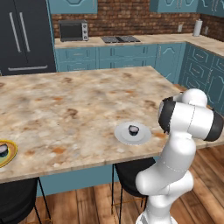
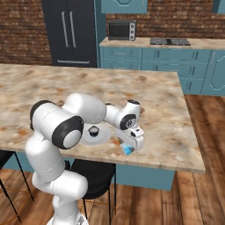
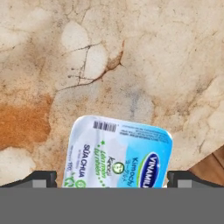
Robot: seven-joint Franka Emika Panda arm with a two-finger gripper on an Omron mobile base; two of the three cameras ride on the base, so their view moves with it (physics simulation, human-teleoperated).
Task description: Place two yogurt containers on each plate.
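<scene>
- The gripper (image 3: pixel 112 183) is hanging low over the marble counter (image 1: pixel 87 100) near its front edge, just beside the white-grey plate (image 1: pixel 122 135); a blue-and-white foil-topped yogurt container (image 3: pixel 118 153) is sitting between its two dark fingertips (image 3: pixel 41 178).
- The jaws are standing wide, one on each side of the lid; whether they are pressing the cup's sides cannot be told.
- One dark yogurt cup (image 1: pixel 133 129) is sitting on the white-grey plate, and another (image 1: pixel 3 149) is resting on the yellow-rimmed plate (image 1: pixel 11 155) well apart along the counter.
- The container is looking light and thin-walled, with a slick foil top that would likely dent.
- Taking it across the side walls below the lid rim seems safest.
</scene>
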